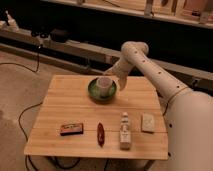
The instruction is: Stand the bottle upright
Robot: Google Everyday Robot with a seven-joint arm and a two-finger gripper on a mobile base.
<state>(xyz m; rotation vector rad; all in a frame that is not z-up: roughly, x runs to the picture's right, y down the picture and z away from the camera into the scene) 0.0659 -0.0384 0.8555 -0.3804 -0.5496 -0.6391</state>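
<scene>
The bottle [125, 131] is small and whitish with a white cap and a pale label. It lies on its side near the front edge of the wooden table [65, 102], with its cap pointing toward the back. My gripper [120, 83] hangs over the back of the table, just right of the green bowl [93, 90] and well behind the bottle. It is open and holds nothing. The arm bends high above the table from my body on the right.
A white cup [103, 85] stands in the green bowl. A slim red pepper-like object [100, 134] and a brown flat packet [71, 129] lie left of the bottle, and a whitish rectangular pad [148, 122] lies right of it. Cables trail on the floor at left.
</scene>
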